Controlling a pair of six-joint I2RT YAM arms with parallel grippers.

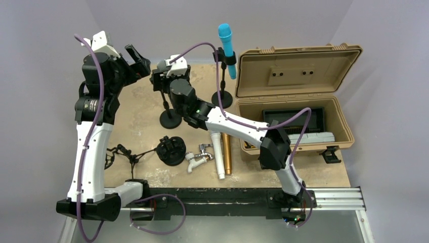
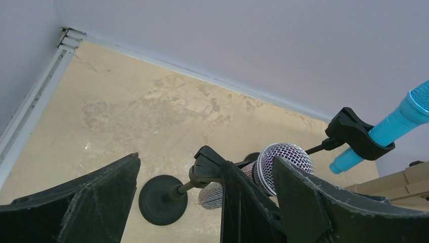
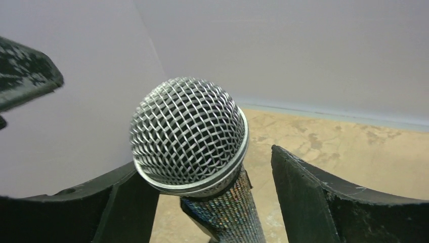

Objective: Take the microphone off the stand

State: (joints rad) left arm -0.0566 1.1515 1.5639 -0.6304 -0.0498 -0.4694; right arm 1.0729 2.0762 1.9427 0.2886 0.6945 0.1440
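Observation:
A glitter-bodied microphone (image 3: 188,132) with a silver mesh head sits in the clip (image 2: 208,163) of a black stand (image 1: 170,119) at the back middle of the table. My right gripper (image 3: 205,157) is open and straddles its handle just below the head. The left finger is close under the head. The right finger (image 3: 324,197) stands clear of the handle with a gap. In the top view my right gripper (image 1: 169,72) covers the microphone. My left gripper (image 1: 139,58) hangs wide open beside it to the left, holding nothing. Its wrist view shows the microphone head (image 2: 286,158) partly behind dark fingers.
A blue microphone (image 1: 226,43) is clipped in a second stand (image 1: 221,98) to the right. An open tan case (image 1: 298,101) fills the right side. Near the front lie a white tube (image 1: 217,152), a copper tube (image 1: 226,152), a black round part (image 1: 171,150) and a white fitting (image 1: 198,159).

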